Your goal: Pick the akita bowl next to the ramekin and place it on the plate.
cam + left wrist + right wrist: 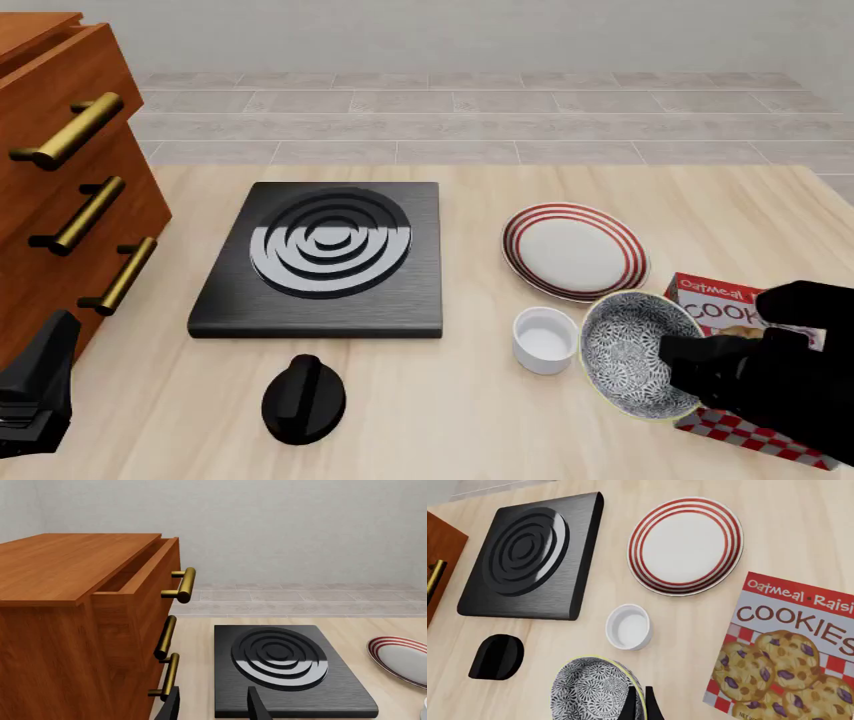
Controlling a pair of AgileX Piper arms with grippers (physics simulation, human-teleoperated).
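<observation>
The akita bowl, patterned grey and white, hangs tilted above the table just right of the ramekin. My right gripper is shut on the bowl's rim, its thin fingers pinching the edge. The red-ringed plate lies bare a little beyond the ramekin. My left gripper stands open near the front left table edge, beside the cabinet, holding nothing.
A black stove burner sits mid-table, with a black knob-shaped piece in front of it. A cookie box lies under my right arm. A wooden drawer cabinet with brass handles fills the left side.
</observation>
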